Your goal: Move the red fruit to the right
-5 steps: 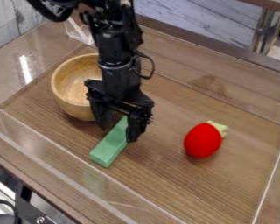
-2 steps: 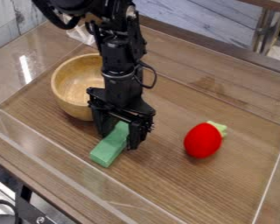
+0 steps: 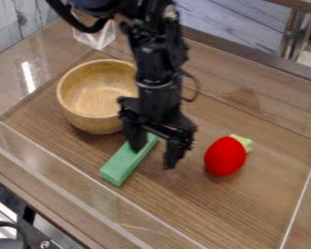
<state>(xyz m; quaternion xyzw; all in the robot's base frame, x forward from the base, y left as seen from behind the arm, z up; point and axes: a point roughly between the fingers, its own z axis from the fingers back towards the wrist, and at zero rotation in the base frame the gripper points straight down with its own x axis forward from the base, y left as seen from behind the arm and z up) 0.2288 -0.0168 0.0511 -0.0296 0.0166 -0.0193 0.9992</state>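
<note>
The red fruit lies on the wooden table at the right, its small green leafy top pointing right and away. My gripper hangs straight down just left of it, fingers spread open with nothing between them. One fingertip stands a short gap from the fruit, not touching it. The other finger sits over the far end of the green block.
A wooden bowl stands at the back left, behind the arm. The green rectangular block lies tilted in front of the bowl. A clear plastic wall rims the table's front and sides.
The arm has shifted right, from above the green block toward the red fruit. The fingers stayed open. Fruit, block and bowl have not moved.
</note>
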